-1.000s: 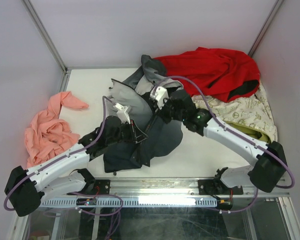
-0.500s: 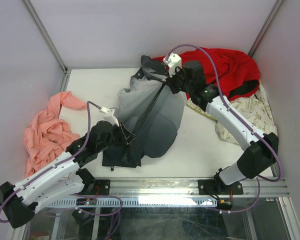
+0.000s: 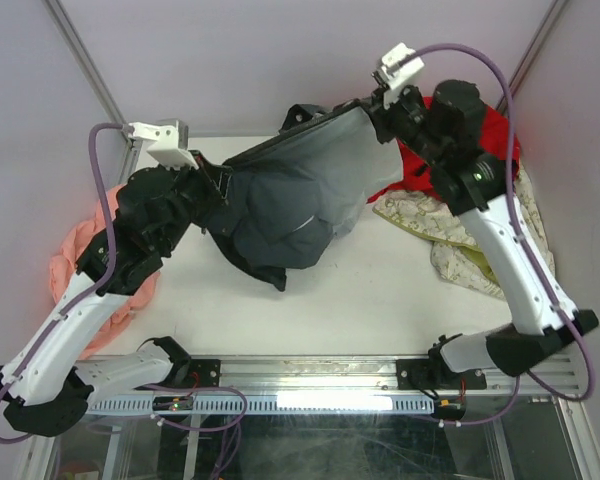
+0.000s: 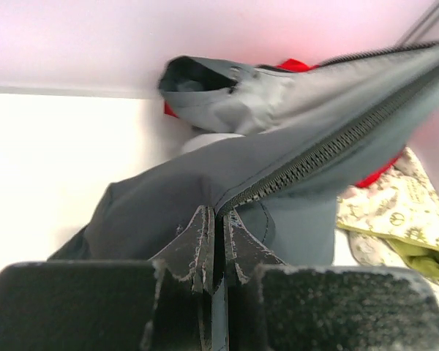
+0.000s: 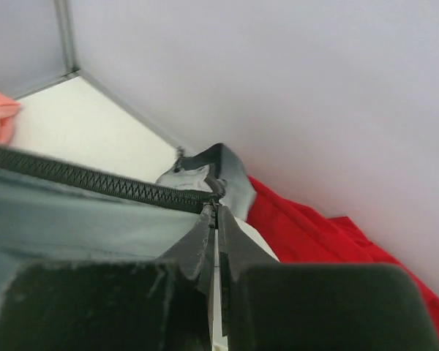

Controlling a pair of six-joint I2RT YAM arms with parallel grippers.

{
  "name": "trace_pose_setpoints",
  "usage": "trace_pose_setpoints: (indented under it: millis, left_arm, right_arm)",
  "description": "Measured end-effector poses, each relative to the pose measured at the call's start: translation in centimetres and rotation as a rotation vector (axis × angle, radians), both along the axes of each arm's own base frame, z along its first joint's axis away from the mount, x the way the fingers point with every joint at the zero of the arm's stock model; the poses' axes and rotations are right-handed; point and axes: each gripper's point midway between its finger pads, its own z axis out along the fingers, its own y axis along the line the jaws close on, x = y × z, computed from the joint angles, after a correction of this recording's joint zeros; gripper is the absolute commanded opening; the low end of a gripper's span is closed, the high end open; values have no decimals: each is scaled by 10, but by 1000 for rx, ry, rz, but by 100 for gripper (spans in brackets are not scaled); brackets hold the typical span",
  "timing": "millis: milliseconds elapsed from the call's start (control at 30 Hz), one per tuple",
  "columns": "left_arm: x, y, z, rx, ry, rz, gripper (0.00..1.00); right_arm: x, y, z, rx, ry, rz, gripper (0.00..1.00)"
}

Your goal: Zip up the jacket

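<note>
Worktop [image 3: 400,300]: white, boxed in by pale walls on three sides.
Jacket [image 3: 300,200]: charcoal and grey, lifted and stretched between both hands above the middle of the worktop. Whether its lowest fold touches down cannot be told.
Neighbours: red garment [image 3: 495,135] and cream patterned cloth [image 3: 450,225] lie just beyond the Jacket's right end, pink cloth [image 3: 65,275] beyond its left end.
Zipper [image 4: 329,142]: its long axis follows the Jacket's upper edge, taut from hand to hand. The teeth look meshed where they can be seen.
Left hand [image 4: 214,227]: fingers together, clamped on the Jacket at the Zipper's near end.
Right hand [image 5: 214,216]: fingers pinched together at the Zipper's far end, on a small tab that is probably the pull but is too small to be sure.
Coming move: by my judgement, any further slide must follow this line away from the Left hand, so the right arm is the one placed to do it.
</note>
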Motion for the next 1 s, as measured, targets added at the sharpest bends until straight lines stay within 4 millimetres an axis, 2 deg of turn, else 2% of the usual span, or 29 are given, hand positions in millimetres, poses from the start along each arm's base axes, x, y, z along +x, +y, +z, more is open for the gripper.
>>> trace_pose_setpoints:
  millis: [67, 100, 133, 200, 267, 333, 400, 500, 567, 667, 800, 900, 1000]
  left_arm:
    - [0, 8, 2, 20, -22, 26, 0]
    - [0, 12, -5, 38, -16, 42, 0]
    - [1, 16, -17, 60, 0, 61, 0]
    - [1, 25, -53, 118, 58, 102, 0]
    - [-3, 38, -102, 190, 148, 147, 15]
    - [-12, 46, -145, 246, 236, 156, 24]
    - [-23, 50, -180, 274, 307, 131, 35]
    - [-38, 43, -198, 262, 342, 49, 58]
    - [-45, 32, -193, 221, 327, -26, 68]
    - [-50, 15, -177, 170, 271, -130, 71]
    - [-49, -17, -162, 130, 236, -271, 70]
    - [-41, -46, -160, 111, 246, -375, 69]
    - [-35, -74, -174, 94, 287, -474, 68]
  right_arm:
    - [-23, -4, 2, 10, -8, 32, 0]
    - [-39, -6, -3, 13, -4, 55, 0]
    - [-51, -5, -10, 15, 8, 76, 0]
    - [-80, 3, -36, 14, 50, 137, 0]
    - [-103, 21, -72, 5, 114, 207, 0]
    - [-124, 45, -113, -8, 185, 282, 0]
    - [-141, 72, -163, -38, 277, 354, 0]
    - [-157, 92, -219, -80, 393, 395, 0]
    - [-160, 99, -246, -100, 458, 393, 0]
    - [-156, 104, -255, -87, 488, 376, 0]
    - [-151, 107, -243, -38, 458, 362, 0]
    - [-150, 105, -234, -16, 439, 351, 0]
    - [-150, 103, -225, 3, 423, 346, 0]
